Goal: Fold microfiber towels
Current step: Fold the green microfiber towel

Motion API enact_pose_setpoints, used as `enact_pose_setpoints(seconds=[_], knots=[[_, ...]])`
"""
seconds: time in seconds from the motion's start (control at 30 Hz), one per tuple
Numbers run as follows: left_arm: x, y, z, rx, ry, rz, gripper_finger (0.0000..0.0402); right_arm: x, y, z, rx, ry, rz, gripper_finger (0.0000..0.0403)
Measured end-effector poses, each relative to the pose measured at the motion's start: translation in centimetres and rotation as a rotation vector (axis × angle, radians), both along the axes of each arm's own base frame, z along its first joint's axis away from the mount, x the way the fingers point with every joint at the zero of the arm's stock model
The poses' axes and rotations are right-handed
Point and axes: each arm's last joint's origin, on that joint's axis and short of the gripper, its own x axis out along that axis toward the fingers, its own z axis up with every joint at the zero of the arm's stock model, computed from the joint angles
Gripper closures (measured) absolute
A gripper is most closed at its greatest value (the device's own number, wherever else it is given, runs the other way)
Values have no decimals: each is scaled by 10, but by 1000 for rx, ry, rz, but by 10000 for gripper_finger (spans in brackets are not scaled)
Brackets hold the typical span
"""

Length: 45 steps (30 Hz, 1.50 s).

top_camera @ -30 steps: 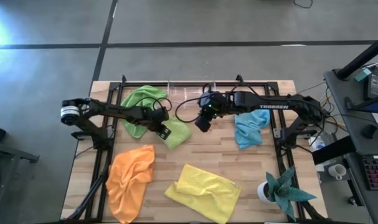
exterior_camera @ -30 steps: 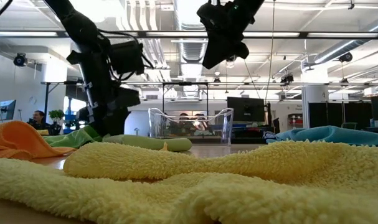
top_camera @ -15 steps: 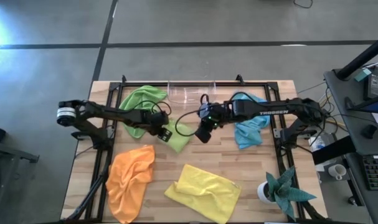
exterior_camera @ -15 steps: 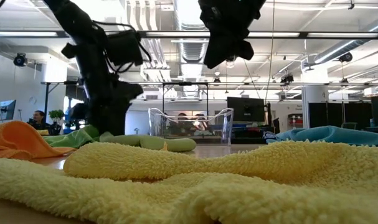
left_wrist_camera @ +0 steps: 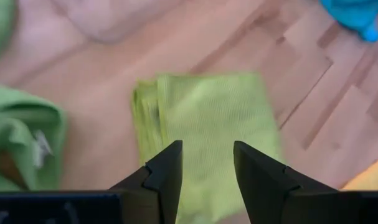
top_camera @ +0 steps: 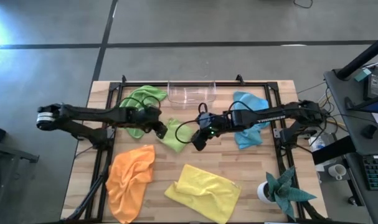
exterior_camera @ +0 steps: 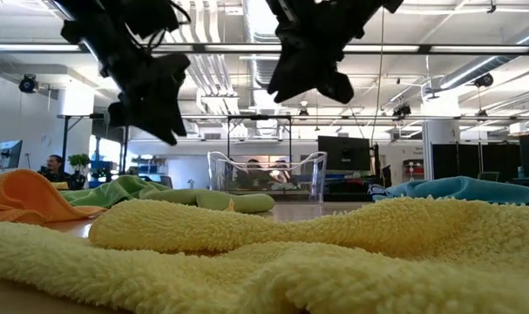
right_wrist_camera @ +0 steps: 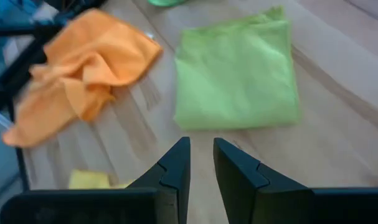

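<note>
A folded lime green towel (top_camera: 175, 134) (left_wrist_camera: 207, 124) (right_wrist_camera: 237, 76) lies flat on the table's middle. A second, crumpled lime towel (top_camera: 139, 101) lies to its far left. The orange towel (top_camera: 131, 179) and the yellow towel (top_camera: 204, 191) lie near the front edge, and the light blue towel (top_camera: 248, 121) lies on the right. My left gripper (left_wrist_camera: 204, 168) (top_camera: 161, 129) hangs open above the folded towel's left edge, clear of it. My right gripper (right_wrist_camera: 201, 162) (top_camera: 198, 142) hovers just right of that towel, its fingers a narrow gap apart with nothing between them.
A clear plastic container (top_camera: 190, 93) stands at the far middle of the table. A teal spiky plant in a white pot (top_camera: 281, 190) stands at the near right corner. Black arm frames run along both sides of the table (top_camera: 195, 158).
My left gripper has risen off the folded lime towel; the towel stays flat. My right gripper has come down and toward the near edge, rolling as it went, to just right of that towel.
</note>
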Motion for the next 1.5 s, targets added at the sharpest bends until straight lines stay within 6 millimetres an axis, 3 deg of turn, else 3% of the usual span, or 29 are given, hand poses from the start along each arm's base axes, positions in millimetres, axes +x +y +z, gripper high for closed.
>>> enact_pose_setpoints(seconds=[0.2,0.43,1.07,1.27,1.5], knots=[[-17,-1,13,153,29,-42,274,23,0,-17,15,-70,-17,335],[-29,-1,23,246,34,-86,274,49,0,-38,-17,-26,-39,335],[-33,-2,17,268,70,-116,274,88,3,-105,61,104,-32,335],[-33,-2,15,266,74,-117,274,92,5,-118,102,136,-25,335],[-34,-2,11,264,86,-118,274,81,4,-122,53,253,36,335]])
